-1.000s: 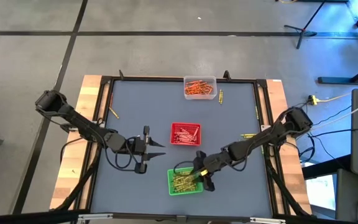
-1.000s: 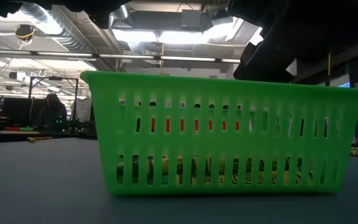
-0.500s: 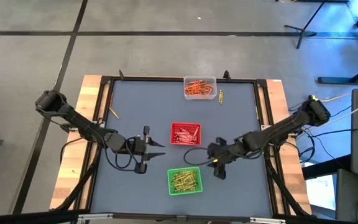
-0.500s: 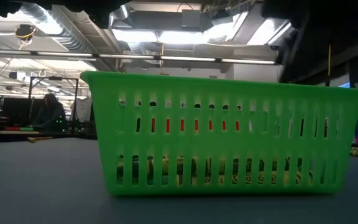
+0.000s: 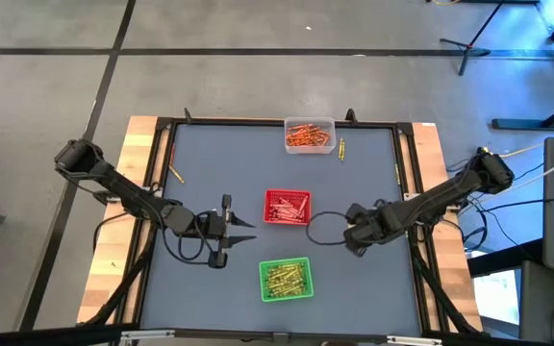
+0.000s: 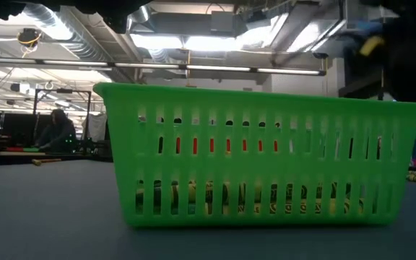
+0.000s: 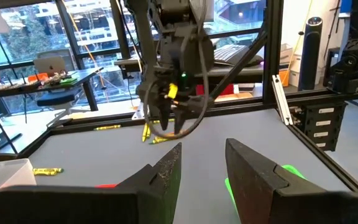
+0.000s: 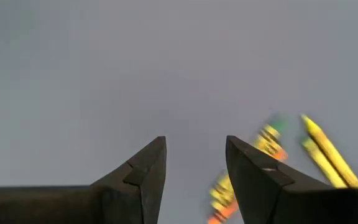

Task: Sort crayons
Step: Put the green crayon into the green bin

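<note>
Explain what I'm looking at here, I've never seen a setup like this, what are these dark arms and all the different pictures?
Two robot arms work at a grey table. One picture looks straight down, one looks level across the tabletop, and one sits on each wrist. The left gripper waits, open and empty, left of the red tray. The right gripper, also open and empty, hangs right of that tray. A green tray holds yellow-green crayons, a clear tray orange ones. Loose yellow crayons lie on the table.
</note>
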Robot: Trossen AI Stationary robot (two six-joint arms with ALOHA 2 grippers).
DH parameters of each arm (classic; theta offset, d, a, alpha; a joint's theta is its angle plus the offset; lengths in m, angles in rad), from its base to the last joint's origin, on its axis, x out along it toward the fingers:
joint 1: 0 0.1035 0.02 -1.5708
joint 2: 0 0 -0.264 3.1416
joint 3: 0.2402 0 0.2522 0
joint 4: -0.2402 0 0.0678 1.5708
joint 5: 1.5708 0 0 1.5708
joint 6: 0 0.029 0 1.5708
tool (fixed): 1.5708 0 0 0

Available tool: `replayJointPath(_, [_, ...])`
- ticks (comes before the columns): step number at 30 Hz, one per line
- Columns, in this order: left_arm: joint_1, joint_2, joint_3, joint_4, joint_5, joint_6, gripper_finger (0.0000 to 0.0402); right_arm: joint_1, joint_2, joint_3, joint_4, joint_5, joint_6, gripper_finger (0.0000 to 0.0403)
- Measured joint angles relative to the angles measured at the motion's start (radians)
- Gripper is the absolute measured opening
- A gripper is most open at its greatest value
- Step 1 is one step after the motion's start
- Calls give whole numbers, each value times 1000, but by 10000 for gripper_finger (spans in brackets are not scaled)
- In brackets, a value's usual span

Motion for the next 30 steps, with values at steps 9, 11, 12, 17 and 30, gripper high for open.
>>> replayJointPath(9, [0, 0, 0, 0, 0, 0, 110, 0, 0, -114, -20, -41, 90, 162])
replayJointPath(11, [0, 0, 0, 0, 0, 1, 110, -2, 0, -133, -22, -54, 102, 162])
replayJointPath(12, [0, 0, 0, 0, 0, 1, 110, -7, 0, -140, -19, -58, 103, 162])
replayJointPath(17, [0, 0, 0, 0, 0, 1, 110, -64, 0, -185, 56, -94, 87, 162])
replayJointPath(30, [0, 0, 0, 0, 0, 1, 110, -138, -2, -250, 156, -147, 17, 162])
